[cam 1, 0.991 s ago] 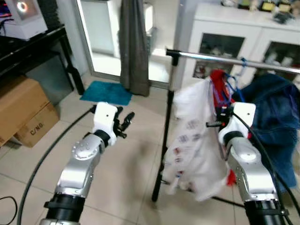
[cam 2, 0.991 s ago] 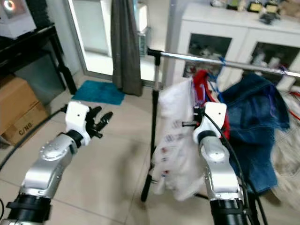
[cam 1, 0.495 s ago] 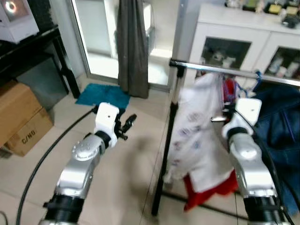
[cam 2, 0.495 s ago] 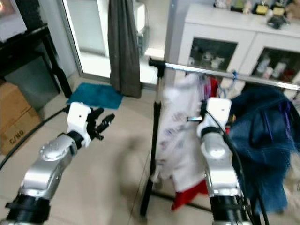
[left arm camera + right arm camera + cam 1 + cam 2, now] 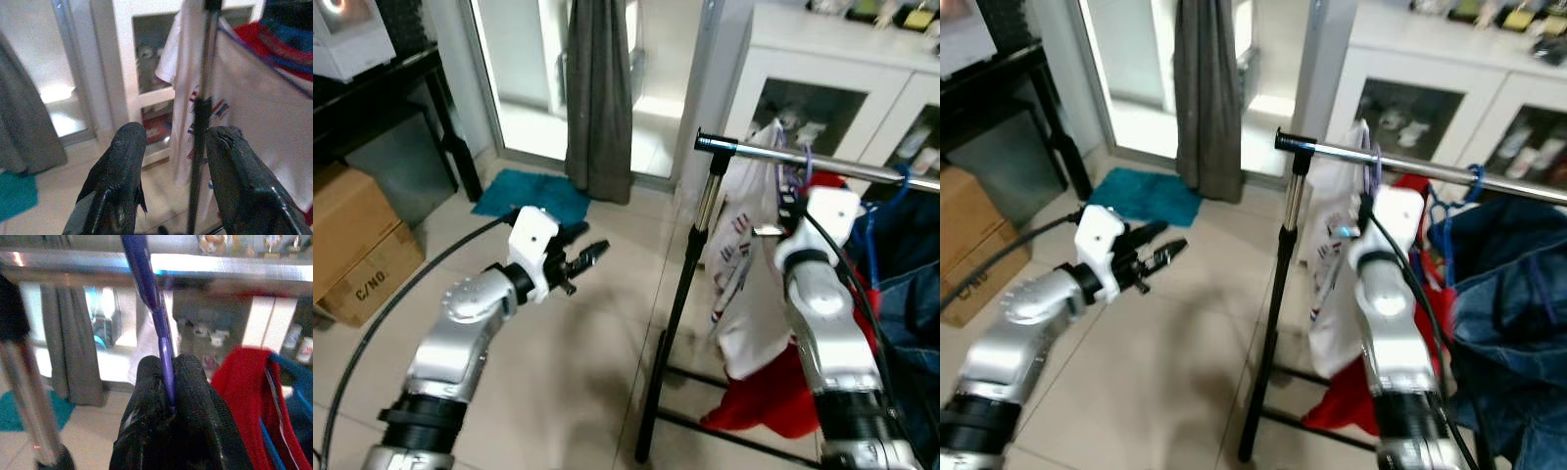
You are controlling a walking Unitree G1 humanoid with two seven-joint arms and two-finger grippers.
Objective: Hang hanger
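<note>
Silver right arm reaches up, right gripper point(image 5: 168, 382) clamping the purple hanger point(image 5: 155, 308) at the rail point(image 5: 822, 166); left gripper point(image 5: 171, 161), at 9 o'clock, gapes empty.

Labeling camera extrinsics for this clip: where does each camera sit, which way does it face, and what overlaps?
Left eye view: on the head, looking forward and down at the clothes rail and tiled floor; both silver arms show, left pincer raised over the floor.
Right eye view: same head, same scene shifted slightly; both arms again.
Left wrist view: looks along its open black fingers toward the rail post and white shirt.
Right wrist view: looks up along the right pincer, shut on the purple hanger at the rail.
Shared: rail and white shirt.
</note>
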